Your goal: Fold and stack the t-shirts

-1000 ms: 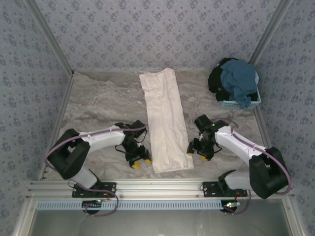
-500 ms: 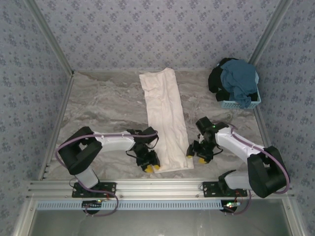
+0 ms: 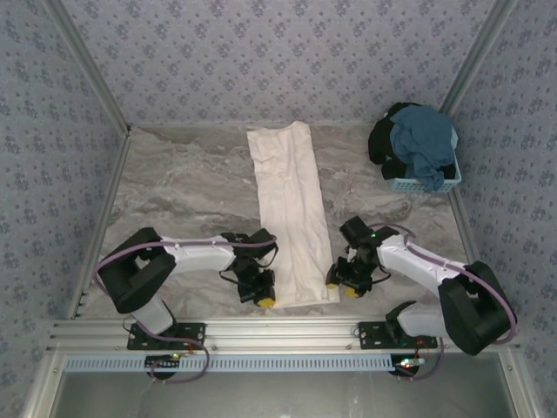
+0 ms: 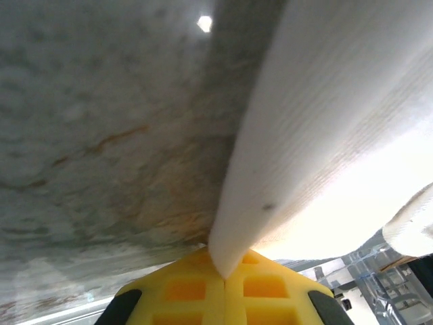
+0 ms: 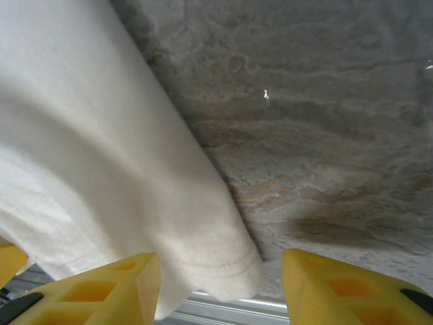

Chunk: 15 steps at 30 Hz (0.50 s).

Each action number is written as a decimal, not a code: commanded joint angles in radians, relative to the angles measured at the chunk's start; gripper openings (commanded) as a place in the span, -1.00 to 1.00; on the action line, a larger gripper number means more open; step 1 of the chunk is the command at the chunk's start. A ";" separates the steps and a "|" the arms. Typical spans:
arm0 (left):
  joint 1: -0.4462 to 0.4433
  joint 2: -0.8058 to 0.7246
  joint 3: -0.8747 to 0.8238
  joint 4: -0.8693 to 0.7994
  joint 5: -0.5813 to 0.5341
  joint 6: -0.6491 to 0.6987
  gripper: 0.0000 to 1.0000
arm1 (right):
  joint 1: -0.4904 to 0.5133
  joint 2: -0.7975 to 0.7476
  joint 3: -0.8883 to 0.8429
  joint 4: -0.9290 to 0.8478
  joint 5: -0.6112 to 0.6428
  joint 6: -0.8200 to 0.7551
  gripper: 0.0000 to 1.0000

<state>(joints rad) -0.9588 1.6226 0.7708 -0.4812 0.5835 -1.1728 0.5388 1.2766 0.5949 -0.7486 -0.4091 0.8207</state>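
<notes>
Top external: ribbed cream-white t-shirt (image 3: pixel 291 209), folded into a long strip, runs 12 to 6 o'clock. Left gripper (image 3: pixel 264 297) clamps its edge; right gripper (image 3: pixel 341 287) half open.

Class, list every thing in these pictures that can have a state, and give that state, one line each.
cream t-shirt: folded into a long strip, lying flat.
teal t-shirt: unfolded, heaped in the basket.
black t-shirt: unfolded, bunched in the basket.
left tool: shut on the cream t-shirt's near edge.
right tool: open, straddling its near corner.
</notes>
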 commanded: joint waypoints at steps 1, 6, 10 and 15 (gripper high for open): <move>-0.007 -0.010 -0.033 -0.074 -0.036 0.009 -1.00 | 0.036 0.030 -0.007 0.026 0.006 0.073 0.02; -0.006 -0.018 -0.030 -0.099 -0.047 0.028 -1.00 | 0.074 0.031 -0.005 0.000 0.046 0.112 -0.09; 0.001 -0.020 -0.032 -0.105 -0.047 0.039 -1.00 | 0.114 -0.018 0.000 -0.047 0.077 0.149 -0.14; 0.009 -0.005 -0.022 -0.108 -0.038 0.058 -1.00 | 0.119 0.014 -0.018 0.025 0.047 0.179 -0.17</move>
<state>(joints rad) -0.9554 1.6115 0.7639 -0.5095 0.5797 -1.1366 0.6491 1.2724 0.5911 -0.7383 -0.3637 0.9543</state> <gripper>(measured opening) 0.038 0.416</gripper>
